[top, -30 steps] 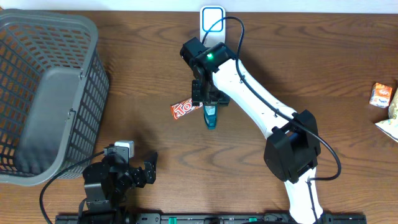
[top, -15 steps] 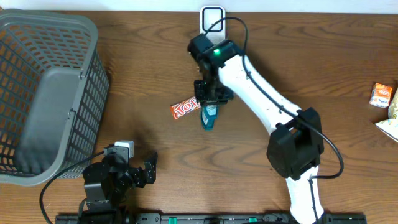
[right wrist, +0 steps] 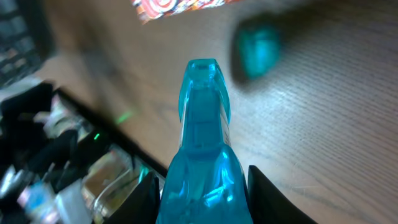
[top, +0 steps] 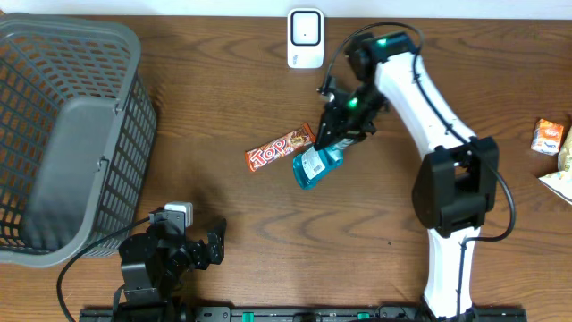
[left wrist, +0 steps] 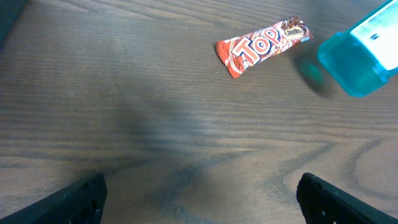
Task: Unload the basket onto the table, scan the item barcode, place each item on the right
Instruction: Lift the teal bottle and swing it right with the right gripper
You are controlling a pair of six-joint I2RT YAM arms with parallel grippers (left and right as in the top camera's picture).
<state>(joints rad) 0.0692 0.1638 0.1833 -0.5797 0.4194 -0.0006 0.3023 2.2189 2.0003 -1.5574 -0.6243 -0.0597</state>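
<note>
The item is a translucent blue bottle [top: 315, 165] with a white label, held tilted above the table at centre. My right gripper [top: 344, 132] is shut on its upper end. In the right wrist view the bottle [right wrist: 202, 143] fills the space between the two dark fingers [right wrist: 273, 199], its narrow end pointing away over the wood. The bottle [left wrist: 367, 53] also shows at the top right of the left wrist view. A white scanner [top: 306, 38] stands at the table's far edge. My left gripper [top: 216, 246] rests open at the front left, nothing between its fingers [left wrist: 81, 199].
A red "Top" candy bar [top: 280, 149] lies just left of the bottle, and the candy bar [left wrist: 261, 50] shows in the left wrist view too. A big grey basket [top: 63, 134] fills the left side. Snack packets [top: 550, 136] lie at the right edge.
The right gripper closed on the blue bottle, lifted it off the table and swung to the right, tilting it. The left arm stayed still.
</note>
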